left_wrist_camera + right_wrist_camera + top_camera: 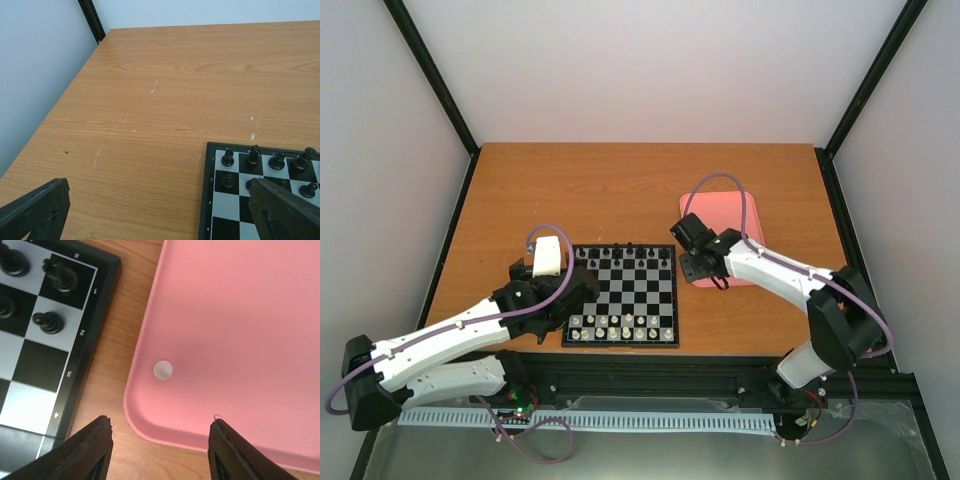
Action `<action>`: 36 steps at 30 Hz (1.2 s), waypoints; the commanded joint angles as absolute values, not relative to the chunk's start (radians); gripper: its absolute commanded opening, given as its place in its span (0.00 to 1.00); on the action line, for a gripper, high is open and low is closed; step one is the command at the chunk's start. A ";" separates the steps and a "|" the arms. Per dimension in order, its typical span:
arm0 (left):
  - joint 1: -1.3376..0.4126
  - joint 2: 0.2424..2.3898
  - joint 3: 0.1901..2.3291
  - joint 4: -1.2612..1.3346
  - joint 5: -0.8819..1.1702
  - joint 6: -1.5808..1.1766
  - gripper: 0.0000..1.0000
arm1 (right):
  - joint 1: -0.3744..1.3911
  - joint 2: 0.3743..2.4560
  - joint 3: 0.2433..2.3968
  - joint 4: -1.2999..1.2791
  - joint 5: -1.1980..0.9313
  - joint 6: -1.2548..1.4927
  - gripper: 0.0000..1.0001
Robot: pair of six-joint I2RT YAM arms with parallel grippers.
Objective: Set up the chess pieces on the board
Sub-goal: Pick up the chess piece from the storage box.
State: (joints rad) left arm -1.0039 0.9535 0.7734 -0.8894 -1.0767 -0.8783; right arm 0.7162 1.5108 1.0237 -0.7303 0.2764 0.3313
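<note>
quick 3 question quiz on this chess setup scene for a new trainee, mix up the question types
1. Which side of the chessboard holds the rows of white pieces, near or far?
2. True or false: the left pincer is holding something.
3. The lone white chess piece near the right pincer lies: A on the chessboard, B in the pink tray, C in that pincer's grip.
Key: 1 near. 2 false, it is open and empty. 3 B.
</note>
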 commanded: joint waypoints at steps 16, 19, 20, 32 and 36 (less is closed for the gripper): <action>-0.998 0.952 0.804 -0.881 -1.088 -0.878 1.00 | 0.592 1.700 1.049 -0.588 0.173 0.267 0.48; -0.999 0.955 0.804 -0.880 -1.087 -0.877 1.00 | 0.587 1.714 1.058 -0.588 0.177 0.268 0.44; -0.999 0.954 0.804 -0.879 -1.085 -0.877 1.00 | 0.584 1.724 1.059 -0.588 0.179 0.270 0.44; -0.999 0.955 0.803 -0.878 -1.088 -0.875 1.00 | 0.575 1.751 1.071 -0.574 0.168 0.272 0.36; -0.999 0.956 0.803 -0.879 -1.088 -0.874 1.00 | 0.574 1.752 1.071 -0.572 0.165 0.273 0.34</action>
